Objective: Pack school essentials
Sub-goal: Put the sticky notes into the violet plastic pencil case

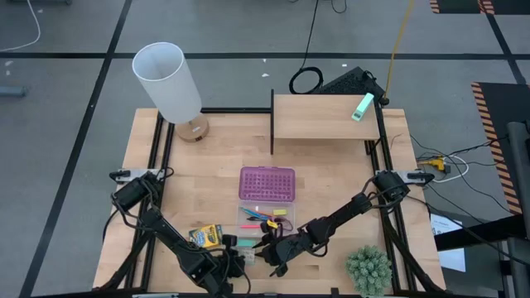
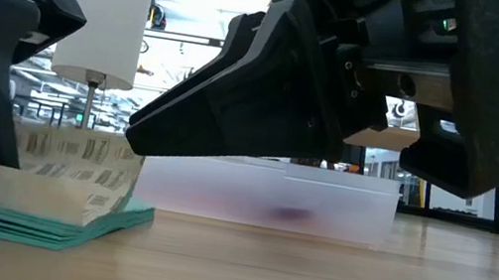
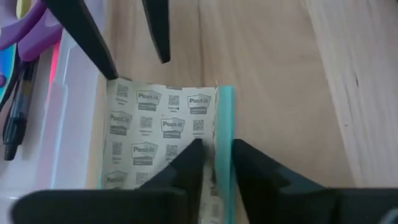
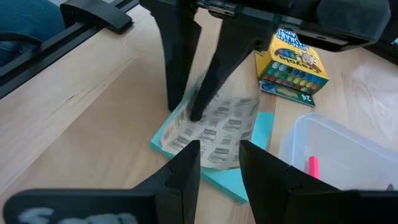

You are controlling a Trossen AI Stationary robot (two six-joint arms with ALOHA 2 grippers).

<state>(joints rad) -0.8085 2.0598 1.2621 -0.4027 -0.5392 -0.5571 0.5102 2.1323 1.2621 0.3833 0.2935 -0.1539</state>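
Jaws of both grippers — left [image 3: 214, 158], right [image 4: 219, 163] — hang open around the pale patterned sticky-note pack [image 4: 214, 127] at desk's six o'clock; next, close and lift.

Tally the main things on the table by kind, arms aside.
Lamp: 1
Wooden shelf: 1
Clear case with purple lid: 1
Crayon box: 1
Sticky note pad: 1
Spiky green plant: 1
Mint block: 1
Total: 7

Two matte black jointed robot arms [image 1: 339, 217] with black cables along them; each black two-finger gripper [image 3: 214, 163] has tapered, wedge-shaped fingers
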